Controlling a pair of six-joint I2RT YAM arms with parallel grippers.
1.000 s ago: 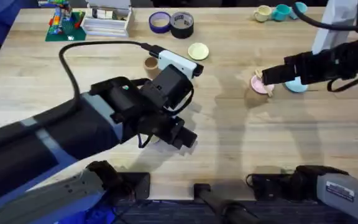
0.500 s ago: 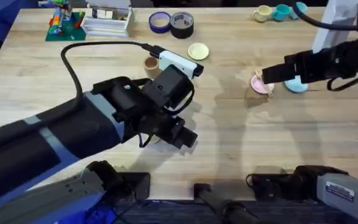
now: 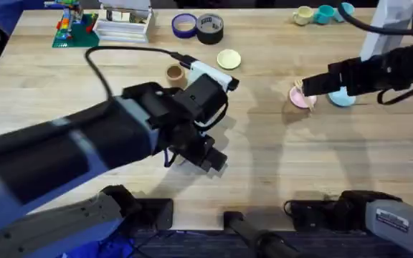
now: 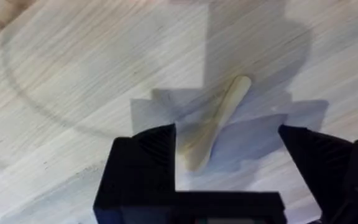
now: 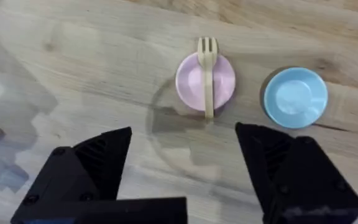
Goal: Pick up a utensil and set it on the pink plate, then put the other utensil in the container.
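The spoon point(image 4: 213, 124) lies flat on the table point(image 3: 278, 165), well apart from the pink plate point(image 5: 194, 81) toward the left arm's side, between the wide-open fingers of the left gripper point(image 4: 229, 168) and nearer one finger point(image 4: 148, 162), untouched; the fork point(image 5: 207, 74) lies across the pink plate, its ends overhanging the rim, with the blue plate point(image 5: 295, 97) just beside. The right gripper point(image 5: 182, 168) hangs wide open above the pink plate, holding nothing; the cup point(image 3: 174, 73) stands well left of that plate, contents not discernible; no writing is legible.
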